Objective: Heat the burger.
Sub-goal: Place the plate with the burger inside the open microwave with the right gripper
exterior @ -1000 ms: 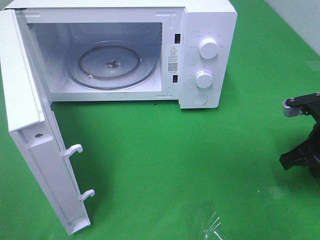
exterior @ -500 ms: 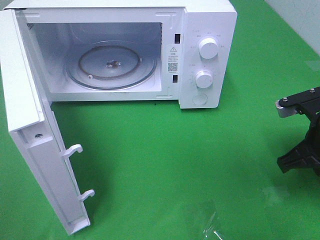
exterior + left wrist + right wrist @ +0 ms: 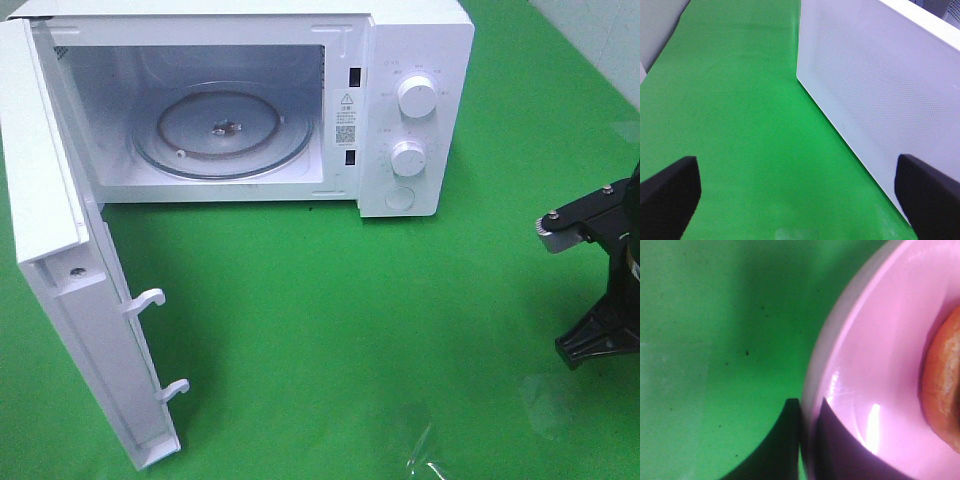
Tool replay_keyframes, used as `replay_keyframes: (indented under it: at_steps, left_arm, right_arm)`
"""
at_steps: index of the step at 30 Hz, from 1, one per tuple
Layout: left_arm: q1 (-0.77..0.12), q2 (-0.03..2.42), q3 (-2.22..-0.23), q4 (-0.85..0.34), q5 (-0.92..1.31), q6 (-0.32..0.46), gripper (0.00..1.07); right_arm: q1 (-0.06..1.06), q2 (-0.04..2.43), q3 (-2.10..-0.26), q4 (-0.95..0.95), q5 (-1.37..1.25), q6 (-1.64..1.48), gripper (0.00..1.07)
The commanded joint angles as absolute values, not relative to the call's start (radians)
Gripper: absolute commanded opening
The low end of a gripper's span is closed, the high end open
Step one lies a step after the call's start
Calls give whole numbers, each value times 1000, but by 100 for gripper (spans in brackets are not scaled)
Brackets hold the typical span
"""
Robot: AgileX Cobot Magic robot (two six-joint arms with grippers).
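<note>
Right gripper [image 3: 807, 402] is clamped on the pink plate [image 3: 875, 355] rim; this edge-only grip may tilt, sliding the burger [image 3: 945, 385] off.

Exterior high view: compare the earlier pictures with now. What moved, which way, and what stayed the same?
The right arm has shifted down the view, toward the camera, and slightly left. The right gripper is shut on the rim of the plate; no grasp or release shows. The microwave, its open door and turntable are unchanged.
</note>
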State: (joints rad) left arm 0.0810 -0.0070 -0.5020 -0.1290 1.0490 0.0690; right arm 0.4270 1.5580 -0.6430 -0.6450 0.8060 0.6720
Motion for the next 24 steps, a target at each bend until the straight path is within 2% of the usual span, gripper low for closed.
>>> replay_keyframes:
  at_steps: [1, 24]
  left_arm:
    - [77, -27, -498, -133, 1040, 70, 98]
    - [77, -27, -498, -133, 1040, 70, 98]
  right_arm:
    - [465, 1525, -641, -695, 896, 680, 0]
    - [748, 1397, -567, -689, 1002, 686, 0]
